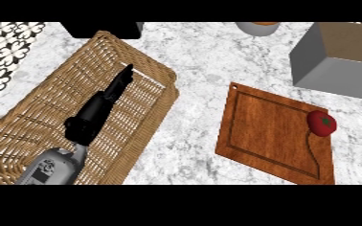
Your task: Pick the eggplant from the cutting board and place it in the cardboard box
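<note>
None of the task done as far as visible: no eggplant in view, only a red tomato [322,123] at three o'clock on the cutting board [272,134]. Left hand [99,107] outstretched, fingers straight, holding nothing, over the wicker basket [152,119] at nine o'clock. Pick and placing into the grey box [322,64] at one o'clock both left.

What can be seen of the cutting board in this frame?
The cutting board is a reddish-brown, wood-looking rectangle lying flat on the marble counter, turned at an angle. A groove runs inside its border, and a small hole sits at its upper-left corner. A red tomato with a green stem rests at its right edge, partly overhanging. No eggplant shows on it. Neither hand touches it; the left hand is over the wicker basket.
</note>
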Motion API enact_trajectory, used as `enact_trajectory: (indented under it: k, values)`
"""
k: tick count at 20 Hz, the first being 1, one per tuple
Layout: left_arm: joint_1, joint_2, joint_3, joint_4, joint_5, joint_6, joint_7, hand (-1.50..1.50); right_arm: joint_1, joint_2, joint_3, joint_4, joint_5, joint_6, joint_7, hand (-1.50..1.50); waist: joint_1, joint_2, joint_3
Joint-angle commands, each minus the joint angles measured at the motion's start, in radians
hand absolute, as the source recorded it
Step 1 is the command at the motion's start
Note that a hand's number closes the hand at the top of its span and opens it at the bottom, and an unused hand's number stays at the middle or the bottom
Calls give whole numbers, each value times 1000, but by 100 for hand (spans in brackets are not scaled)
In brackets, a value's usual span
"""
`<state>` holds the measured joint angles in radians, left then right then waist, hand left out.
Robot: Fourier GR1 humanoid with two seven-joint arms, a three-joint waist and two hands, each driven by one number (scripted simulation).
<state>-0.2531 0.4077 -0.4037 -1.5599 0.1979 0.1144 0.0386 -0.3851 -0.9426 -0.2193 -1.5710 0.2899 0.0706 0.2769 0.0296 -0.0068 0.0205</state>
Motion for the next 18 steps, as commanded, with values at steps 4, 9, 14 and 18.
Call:
enact_trajectory:
  k: [4,9,14,18]
  values:
    - [-13,-38,0,58,-19,-3,-2,0,-144,38,97,284,152,-57,-131,150,-3,15,-20]
    - [22,-48,-40,3,-55,51,31,0,-199,96,159,454,247,-105,-198,150,-1,14,-20]
    - [-4,-5,3,28,-7,-15,-14,0,-297,177,132,732,240,-142,-285,150,13,21,-19]
    - [-18,-16,-10,-3,-15,18,39,0,-296,246,85,841,178,-122,-282,-150,2,17,-18]
